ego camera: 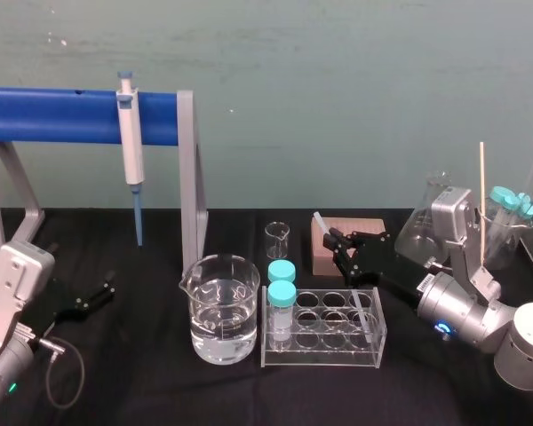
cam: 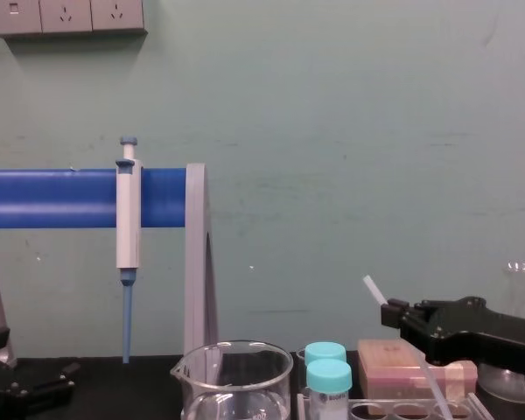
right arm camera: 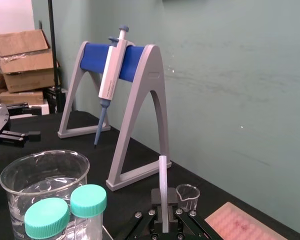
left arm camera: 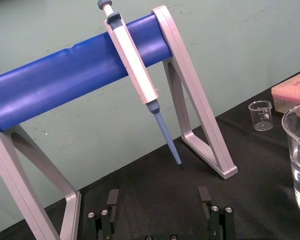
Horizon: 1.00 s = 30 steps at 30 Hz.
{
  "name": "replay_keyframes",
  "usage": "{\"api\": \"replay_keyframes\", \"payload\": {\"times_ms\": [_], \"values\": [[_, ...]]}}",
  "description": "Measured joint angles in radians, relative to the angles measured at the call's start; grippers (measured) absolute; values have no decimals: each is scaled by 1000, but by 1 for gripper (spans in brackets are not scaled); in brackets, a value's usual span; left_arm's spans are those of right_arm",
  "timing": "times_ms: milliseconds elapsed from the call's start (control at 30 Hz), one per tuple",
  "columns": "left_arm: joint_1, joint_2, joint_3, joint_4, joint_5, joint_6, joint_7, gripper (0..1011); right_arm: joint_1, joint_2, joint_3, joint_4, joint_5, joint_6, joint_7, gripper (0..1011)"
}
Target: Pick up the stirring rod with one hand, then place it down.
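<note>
Black left gripper [left arm camera: 158, 192] idle and spread; right gripper [ego camera: 338, 241] clamped on the stirring rod [right arm camera: 163, 175].

At the left you had the left gripper lying low over the dark table [ego camera: 142, 373], near the foot of the grey stand [ego camera: 188, 169] that carried the pipette [ego camera: 130, 133]; its fingers stood well apart and held nothing. To the right of the water beaker [ego camera: 220, 311] and the clear tube rack [ego camera: 324, 362], your right arm reached in from the right, forearm low, wrist pointing toward the left. Its fingers were closed on the stirring rod, holding it by its upper part in front of the brown block [ego camera: 360, 224], its lower end still in the rack. The rod was tilted, its free upper end leaning left past the fingertips. Printing on the beaker and the capped tubes [ego camera: 282, 293] was too small to read.
</note>
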Motion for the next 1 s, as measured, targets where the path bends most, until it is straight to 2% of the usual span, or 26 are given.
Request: {"api": "replay_keyframes", "payload": {"times_ms": [367, 467, 700, 867, 1000], "values": [[0, 0, 0, 0, 0, 0, 0, 1000, -43, 7, 42, -91, -7, -32, -30, 60], [0, 0, 0, 0, 0, 0, 0, 1000, -62, 15, 58, -141, -4, -40, -34, 60], [0, 0, 0, 0, 0, 0, 0, 1000, -86, 25, 81, -214, 8, -71, -33, 60], [0, 0, 0, 0, 0, 0, 0, 1000, -111, 28, 99, -270, -7, -131, -51, 60], [0, 0, 0, 0, 0, 0, 0, 1000, -136, 16, 122, -293, -50, -202, -97, 60]]}}
